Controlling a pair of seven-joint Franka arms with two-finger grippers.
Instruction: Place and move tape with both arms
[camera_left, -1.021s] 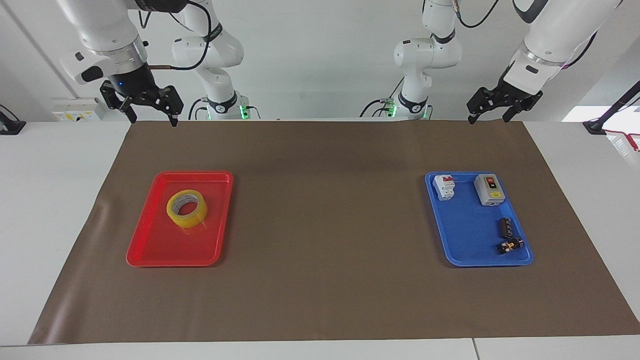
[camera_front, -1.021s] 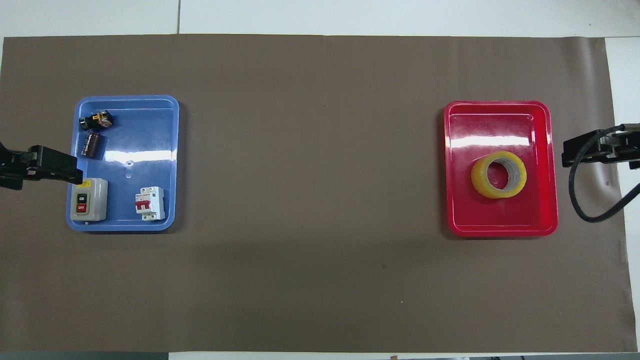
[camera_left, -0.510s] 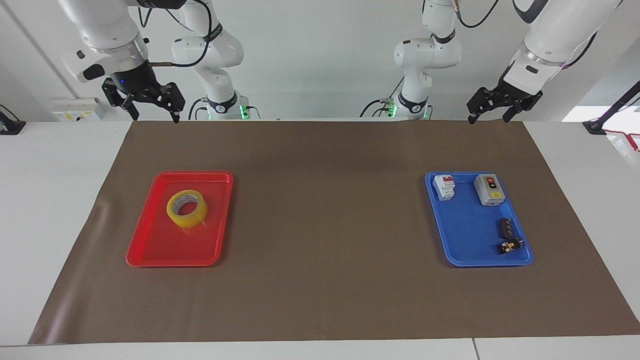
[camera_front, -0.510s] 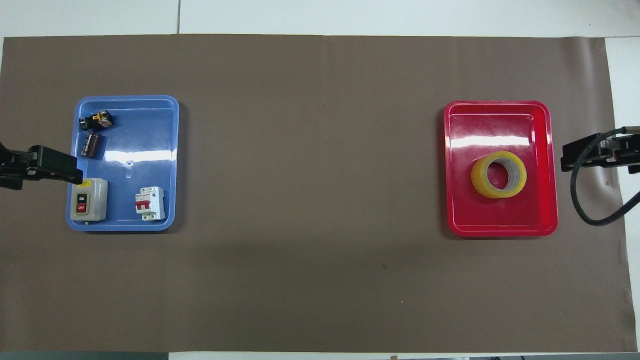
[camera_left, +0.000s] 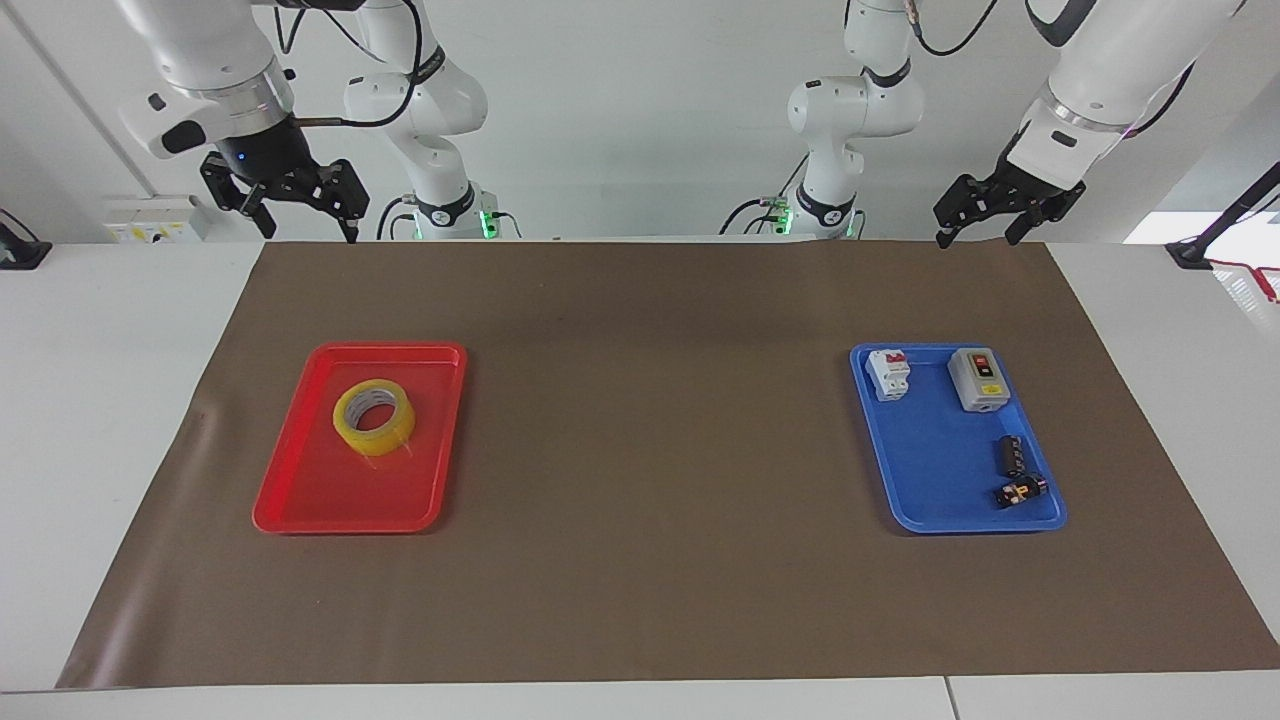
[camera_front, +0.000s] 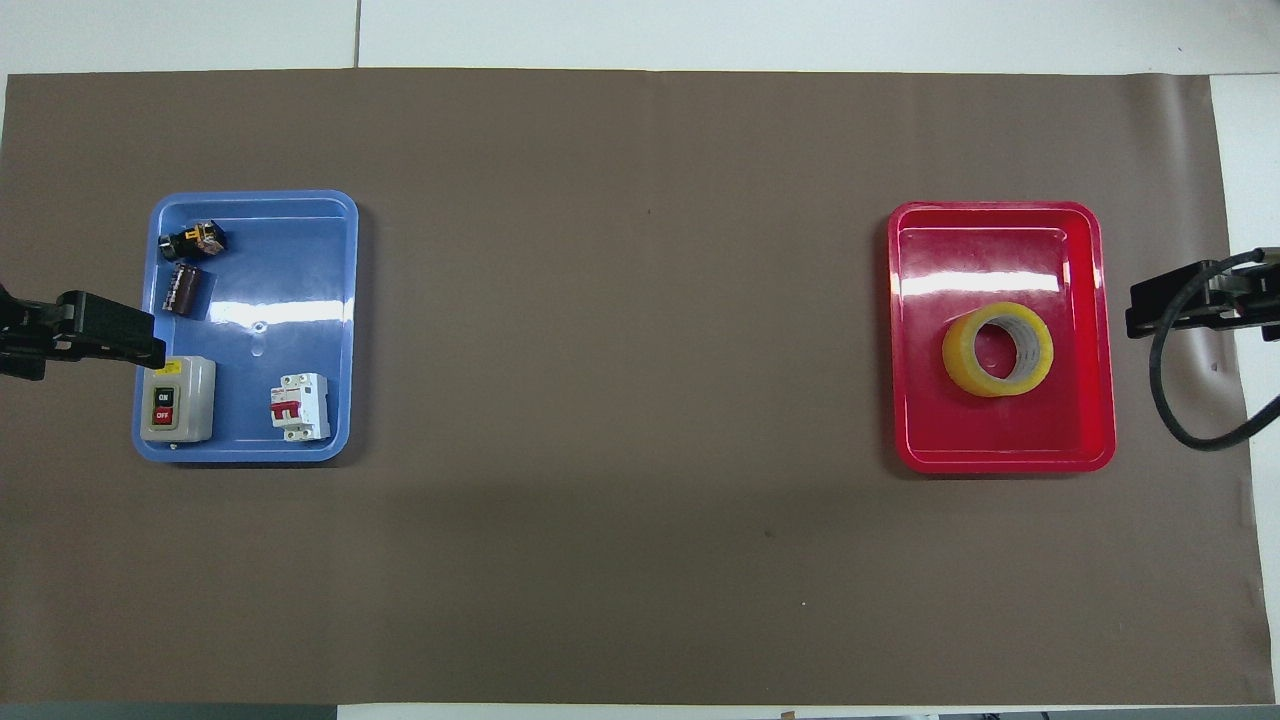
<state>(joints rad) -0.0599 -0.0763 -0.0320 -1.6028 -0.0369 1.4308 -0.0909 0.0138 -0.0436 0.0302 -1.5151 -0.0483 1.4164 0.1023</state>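
**Tape sitting in the red tray, both grippers up and empty**

Grippers first. We've got the right gripper (camera_left: 308, 222) hanging in the air at the right arm's end of the table, fingers spread apart and nothing between them. The left gripper (camera_left: 980, 225) hangs the same way at the left arm's end, fingers also spread and empty. Neither one touches anything.

Moving down from the grippers, we hit two trays lying on the brown mat, well apart from each other. The red tray (camera_left: 300, 500) is at the right arm's end, and the tape (camera_left: 373, 416) lies inside it, in the half nearer the robots, flat so we can see through the hole. Nothing else is in there.

The blue tray (camera_left: 930, 470) is at the left arm's end. Along its edge nearest the robots we see a grey switch box (camera_left: 977, 379) and a white breaker (camera_left: 888, 374) side by side. Farther out in the same tray there's a dark cylinder (camera_left: 1011, 452), and just past it, in the corner, a small black and yellow part (camera_left: 1019, 491).
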